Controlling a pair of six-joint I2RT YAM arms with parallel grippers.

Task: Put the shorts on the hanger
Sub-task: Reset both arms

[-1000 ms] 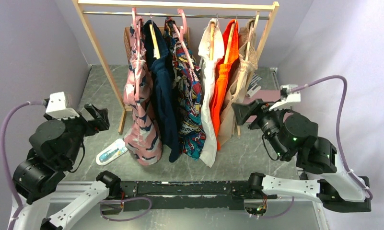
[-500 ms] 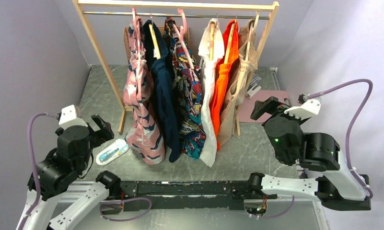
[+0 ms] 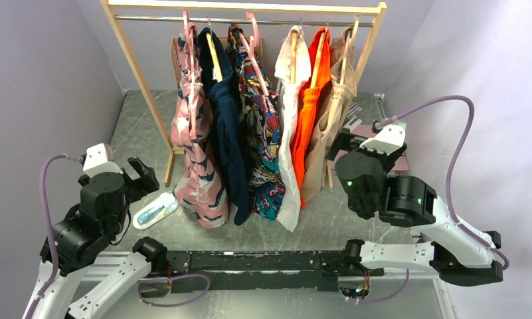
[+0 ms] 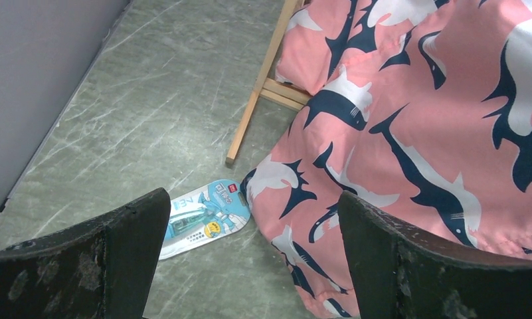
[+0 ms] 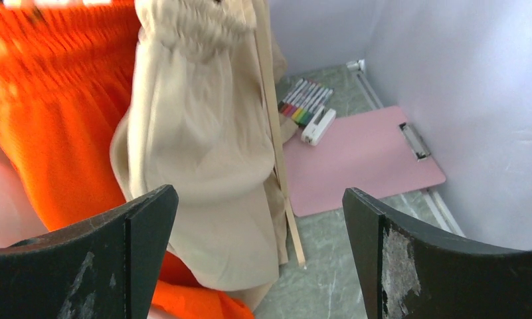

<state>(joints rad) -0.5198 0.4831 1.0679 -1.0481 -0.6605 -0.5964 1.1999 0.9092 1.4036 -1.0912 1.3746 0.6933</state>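
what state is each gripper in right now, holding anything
left gripper: open, holding nothing
right gripper: open, holding nothing

1. The counter [image 3: 140, 119] is a grey, marble-patterned slab.
2. A wooden clothes rack [image 3: 140, 73] stands on it, its left leg and foot bar planted at mid-left.
3. A blue-and-white blister pack [image 4: 206, 216] lies flat just beside that foot, one end meeting the hem of the shorts [image 4: 409, 133].
4. A pink clipboard [image 5: 362, 156] lies flat at the right rear, its clip toward the wall.
5. A pack of coloured markers [image 5: 305, 100] and a small white item [image 5: 318, 124] lie at the clipboard's far edge.
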